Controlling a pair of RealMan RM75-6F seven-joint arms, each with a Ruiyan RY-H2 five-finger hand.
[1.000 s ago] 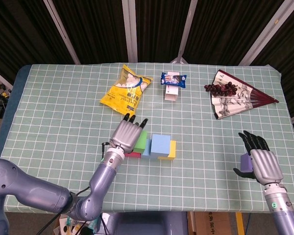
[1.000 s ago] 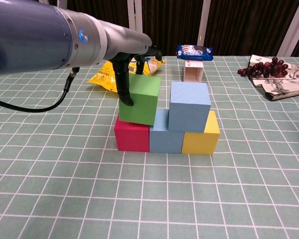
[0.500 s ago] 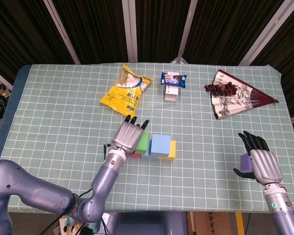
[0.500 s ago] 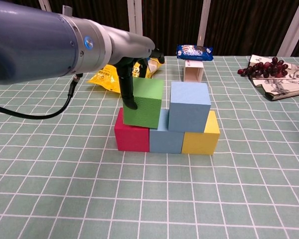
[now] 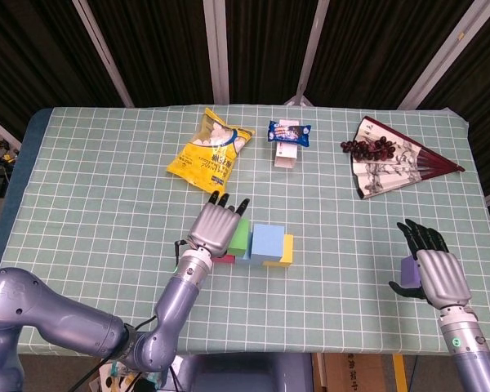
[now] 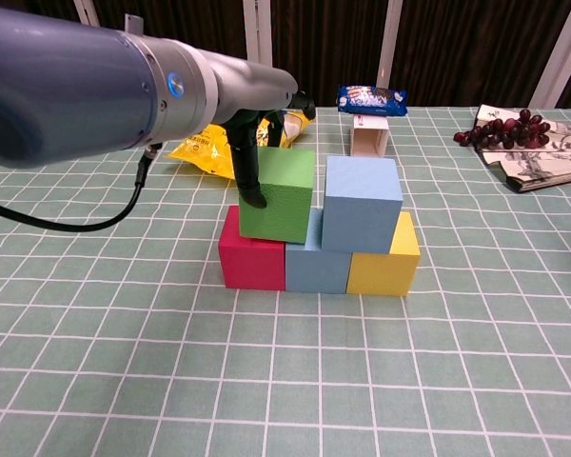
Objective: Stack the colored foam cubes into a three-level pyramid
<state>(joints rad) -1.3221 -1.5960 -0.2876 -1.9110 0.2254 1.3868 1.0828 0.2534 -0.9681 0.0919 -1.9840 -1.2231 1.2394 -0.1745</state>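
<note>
A base row of red cube (image 6: 251, 259), blue cube (image 6: 317, 267) and yellow cube (image 6: 385, 262) stands mid-table. A second blue cube (image 6: 362, 202) sits on top, over the blue and yellow ones. Beside it a green cube (image 6: 278, 195) rests on the red and blue cubes, almost level. My left hand (image 5: 216, 227) grips the green cube (image 5: 240, 237), with a finger (image 6: 248, 169) down its left face. My right hand (image 5: 434, 273) is near the table's front right and holds a purple cube (image 5: 408, 269) against its palm; the chest view does not show it.
A yellow snack bag (image 5: 210, 152) lies behind the stack. A blue cookie pack (image 5: 288, 132) lies on a small white box (image 6: 371, 140). A paper fan (image 5: 392, 166) with dark grapes (image 5: 367, 148) lies at the back right.
My left hand has shifted the green cube to the right, from tilted to almost level, close to the upper blue cube. The right hand has not moved.
</note>
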